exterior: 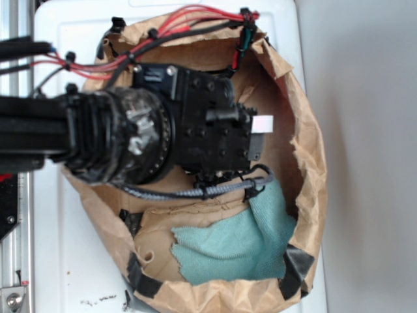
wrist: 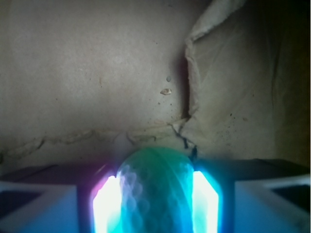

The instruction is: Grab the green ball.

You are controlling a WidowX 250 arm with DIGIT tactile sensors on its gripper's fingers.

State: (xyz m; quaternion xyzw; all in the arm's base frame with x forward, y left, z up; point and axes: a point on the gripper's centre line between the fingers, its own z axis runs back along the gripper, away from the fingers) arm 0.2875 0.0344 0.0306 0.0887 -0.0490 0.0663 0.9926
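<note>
From the exterior view I see the arm reaching into the brown paper bag [exterior: 306, 130], its fingers [exterior: 260, 134] hidden below the wrist; a teal cloth [exterior: 241, 244] lies beside them. On the wrist view, the fingers [wrist: 155, 204] clench the green ball [wrist: 154, 187] between both pads [wrist: 108, 204].

Black claw [exterior: 260, 140] inside brown paper bag [exterior: 306, 150], above teal cloth [exterior: 241, 244].

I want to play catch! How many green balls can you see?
1. The green ball sits between the gripper fingers. The arm may hide others.
</note>
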